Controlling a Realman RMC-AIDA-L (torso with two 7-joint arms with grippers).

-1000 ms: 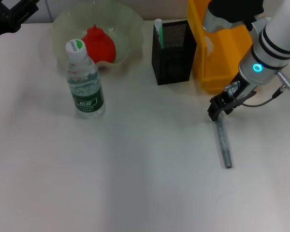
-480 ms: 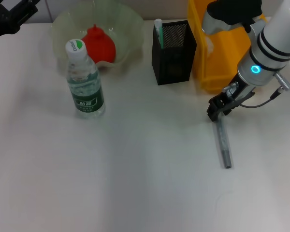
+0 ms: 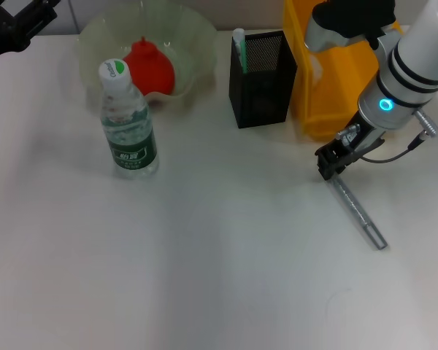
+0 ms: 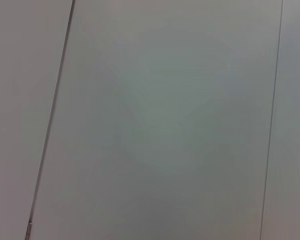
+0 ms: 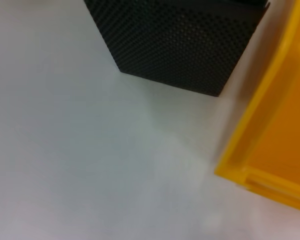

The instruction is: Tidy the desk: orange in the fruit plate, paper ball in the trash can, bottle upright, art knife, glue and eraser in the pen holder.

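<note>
My right gripper (image 3: 330, 165) is low over the table beside the yellow trash can (image 3: 327, 87), closing on one end of the grey art knife (image 3: 360, 214). The knife slants away toward the front right. In the black mesh pen holder (image 3: 263, 80) (image 5: 180, 45) stands the glue (image 3: 239, 45). The bottle (image 3: 128, 124) is upright at the left. Behind it, the orange (image 3: 150, 65) lies in the clear fruit plate (image 3: 197, 33). The left gripper (image 3: 18, 22) is parked at the far left corner. Paper ball and eraser are out of view.
White tabletop (image 3: 204, 255) stretches in front of the objects. The trash can's yellow wall (image 5: 275, 145) stands close beside the pen holder. The left wrist view holds only a plain grey panel.
The art knife's free end swung from pointing toward the front edge out to the front right, while the right gripper stayed at its other end.
</note>
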